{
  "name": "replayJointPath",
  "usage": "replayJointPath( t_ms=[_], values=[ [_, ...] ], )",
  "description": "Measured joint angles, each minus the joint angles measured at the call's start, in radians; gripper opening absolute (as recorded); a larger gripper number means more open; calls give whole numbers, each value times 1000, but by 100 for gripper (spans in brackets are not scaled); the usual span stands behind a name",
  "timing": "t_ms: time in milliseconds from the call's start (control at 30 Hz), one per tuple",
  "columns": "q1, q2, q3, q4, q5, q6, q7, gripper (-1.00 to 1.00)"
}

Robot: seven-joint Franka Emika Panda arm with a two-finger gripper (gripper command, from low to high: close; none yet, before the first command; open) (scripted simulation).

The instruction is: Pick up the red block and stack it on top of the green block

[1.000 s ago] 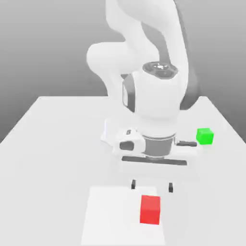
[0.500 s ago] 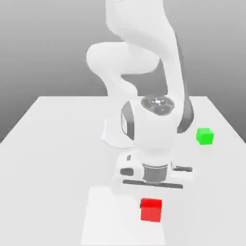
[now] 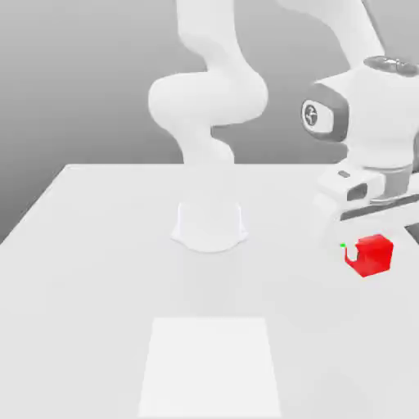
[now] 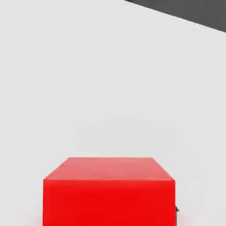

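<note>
Pale tabletop (image 3: 106,270), grey gradient backdrop (image 3: 74,82). Landmark: the white arm base (image 3: 209,225). Red block (image 3: 372,255) off to the exterior view's right of the base, clenched in the gripper (image 3: 370,250), turned at an angle. Sliver of green block (image 3: 343,245) just beside it, on the side nearer the base, mostly hidden. White square panel (image 3: 209,366) on the tabletop, nearer the viewer than the base.

Setting observed: a simulated robot workspace. Evidence: a rendered Panda arm (image 3: 209,106) on a plain pale tabletop (image 3: 98,286), a flat white square (image 3: 209,368) in the foreground, and a featureless grey backdrop (image 3: 90,82) behind it.
</note>
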Motion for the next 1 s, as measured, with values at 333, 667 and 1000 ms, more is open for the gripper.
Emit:
replayJointPath(
  t_ms=[333, 667, 1000],
  values=[
    [324, -114, 189, -96, 122, -18, -85, -100],
    [440, -10, 349, -163, 91, 135, -74, -100],
    [319, 222, 344, -164, -337, 330, 222, 100]
  ],
)
